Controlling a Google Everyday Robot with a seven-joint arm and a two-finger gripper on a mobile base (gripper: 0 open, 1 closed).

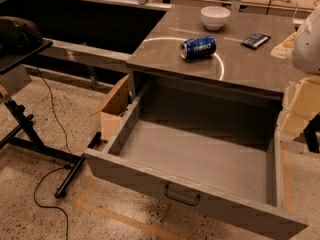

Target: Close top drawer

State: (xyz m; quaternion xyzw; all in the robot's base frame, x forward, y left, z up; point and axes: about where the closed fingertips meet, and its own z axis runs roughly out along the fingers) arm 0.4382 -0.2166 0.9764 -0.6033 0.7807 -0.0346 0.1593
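Note:
The top drawer is grey, wide and deep, and it is pulled far out of the cabinet, with nothing visible inside it. Its flat front faces me at the bottom of the view and carries a small black loop handle at its centre. My arm comes in at the right edge as white and cream-coloured parts. The gripper shows only as a cream-coloured piece cut off by the right edge, just right of the drawer's right wall and apart from the handle.
On the cabinet top lie a blue can on its side, a white bowl and a dark packet. A cardboard box sits left of the drawer. A black stand and cables are on the floor at left.

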